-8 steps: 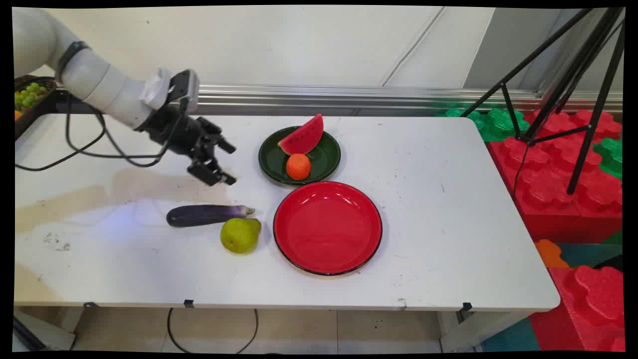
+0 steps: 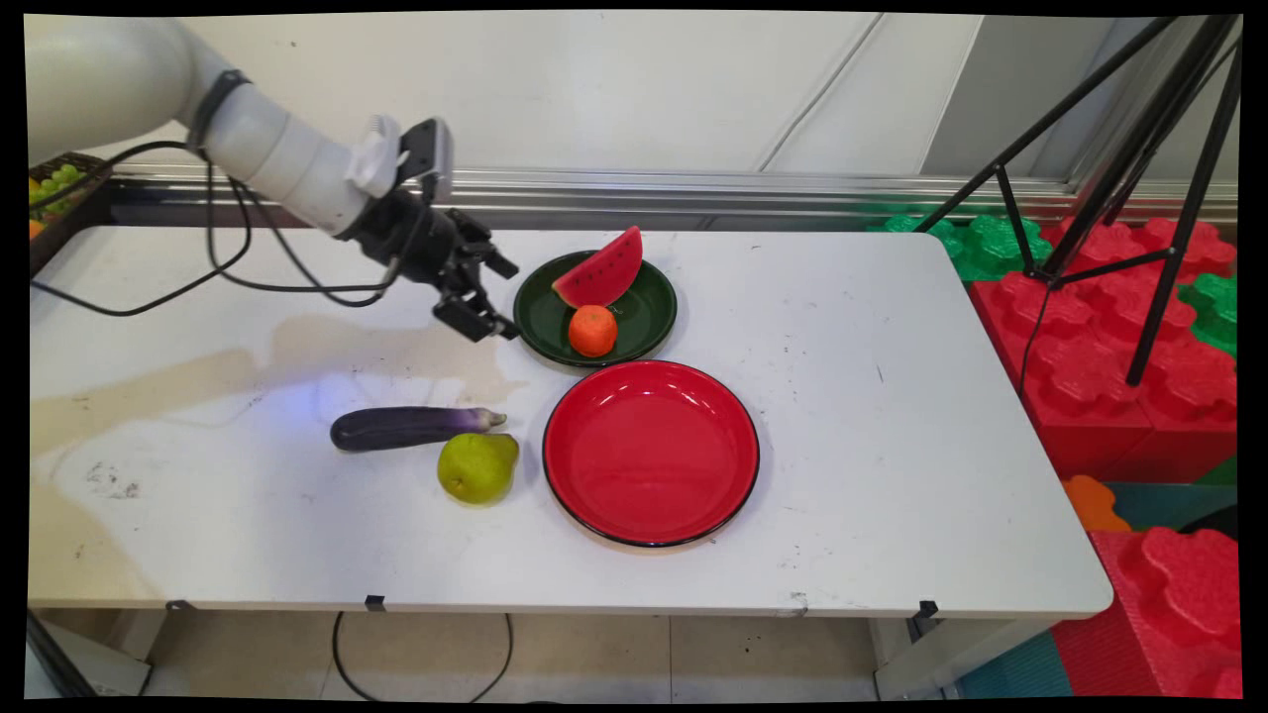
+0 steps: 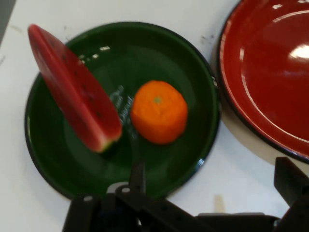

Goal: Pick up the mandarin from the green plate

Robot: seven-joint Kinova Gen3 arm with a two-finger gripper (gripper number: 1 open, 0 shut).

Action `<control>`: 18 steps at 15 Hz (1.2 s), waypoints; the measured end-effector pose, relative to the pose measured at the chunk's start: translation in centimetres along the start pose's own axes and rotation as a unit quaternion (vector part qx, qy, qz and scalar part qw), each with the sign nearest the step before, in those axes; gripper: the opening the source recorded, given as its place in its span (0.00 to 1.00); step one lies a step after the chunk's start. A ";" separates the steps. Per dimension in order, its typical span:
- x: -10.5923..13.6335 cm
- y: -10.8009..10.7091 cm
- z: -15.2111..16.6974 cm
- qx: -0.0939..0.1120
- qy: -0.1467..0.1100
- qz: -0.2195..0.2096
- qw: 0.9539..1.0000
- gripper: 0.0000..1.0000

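- The white table (image 2: 842, 416) carries two plates and loose fruit.
- The red plate (image 2: 651, 453) lies bare, just in front of the green plate (image 2: 649, 322).
- The green plate holds a watermelon slice (image 2: 600, 269) and an orange (image 2: 592, 331).
- An eggplant (image 2: 406, 427) lies beside a pear (image 2: 477, 465), left of the red plate.
- The gripper (image 2: 500, 299) hovers at the green plate's left rim, fingers spread apart, grasping nothing.

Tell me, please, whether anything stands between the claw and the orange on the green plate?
Nothing visible does. The open claw hangs by the green plate's left rim; the orange lies exposed, with the watermelon slice beside it.
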 end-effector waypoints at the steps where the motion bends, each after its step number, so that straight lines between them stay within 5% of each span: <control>1: 0.3 -0.4 0.8 0.002 0.001 0.002 1.000 1.00; 18: 2.2 -3.8 11.5 -0.009 -0.028 0.022 0.999 1.00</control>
